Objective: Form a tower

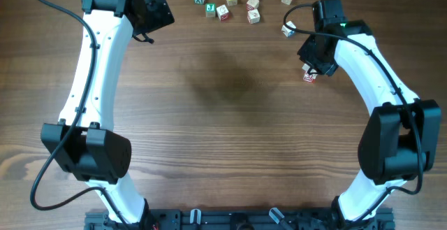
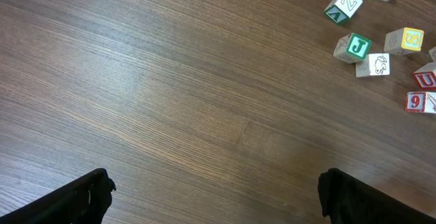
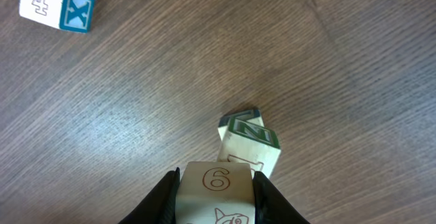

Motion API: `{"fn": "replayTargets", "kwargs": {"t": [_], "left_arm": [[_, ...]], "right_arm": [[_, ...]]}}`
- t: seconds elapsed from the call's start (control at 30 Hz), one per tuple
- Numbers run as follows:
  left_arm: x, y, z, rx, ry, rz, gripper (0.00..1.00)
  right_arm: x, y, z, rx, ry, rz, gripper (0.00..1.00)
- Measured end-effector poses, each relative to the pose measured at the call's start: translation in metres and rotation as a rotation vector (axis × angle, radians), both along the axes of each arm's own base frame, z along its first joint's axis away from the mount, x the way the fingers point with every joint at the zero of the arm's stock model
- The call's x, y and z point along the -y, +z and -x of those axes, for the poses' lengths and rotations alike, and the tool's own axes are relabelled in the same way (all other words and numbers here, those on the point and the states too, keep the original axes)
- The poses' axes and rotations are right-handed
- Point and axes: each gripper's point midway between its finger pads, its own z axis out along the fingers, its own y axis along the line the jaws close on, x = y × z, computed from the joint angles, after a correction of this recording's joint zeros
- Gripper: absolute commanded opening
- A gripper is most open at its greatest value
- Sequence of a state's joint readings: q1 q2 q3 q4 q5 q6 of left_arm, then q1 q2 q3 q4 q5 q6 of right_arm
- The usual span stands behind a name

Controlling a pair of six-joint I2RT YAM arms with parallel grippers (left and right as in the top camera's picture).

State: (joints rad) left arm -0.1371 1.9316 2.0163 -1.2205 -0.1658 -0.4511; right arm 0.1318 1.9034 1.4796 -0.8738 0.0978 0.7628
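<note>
Right gripper (image 3: 216, 191) is pinching the 6 cube (image 3: 216, 182) between both fingers, low over the table (image 3: 136, 101). Just beyond stands the tower (image 3: 249, 148), green N face on one side, right beside the held cube. Left gripper (image 2: 218, 198) is spread wide above the wood, with loose cubes (image 2: 355, 48) nearby.

Left arm (image 1: 96, 76): reaches from the near table edge up to the far left, white links almost in line. Left gripper (image 2: 218, 207): jaws spread wide and empty, its dark fingers (image 2: 78, 200) showing at the lower corners of the wrist view. Right arm (image 1: 367, 73): bent, elbow outward, forearm angled inward. Right gripper (image 3: 216, 195): pointing down, jaws clamped on the two opposite sides of a cube marked 6 (image 3: 216, 178).
</note>
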Motion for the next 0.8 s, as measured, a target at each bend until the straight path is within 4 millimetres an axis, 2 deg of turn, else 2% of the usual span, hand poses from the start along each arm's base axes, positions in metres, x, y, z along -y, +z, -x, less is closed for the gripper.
{"fn": "replayTargets", "kwargs": {"t": [0.8], "left_arm": [[0.0,0.0,0.0,0.0,0.0,0.0,1.0]], "right_arm": [[0.011,0.004,0.003,0.011,-0.143,0.026,0.25]]}}
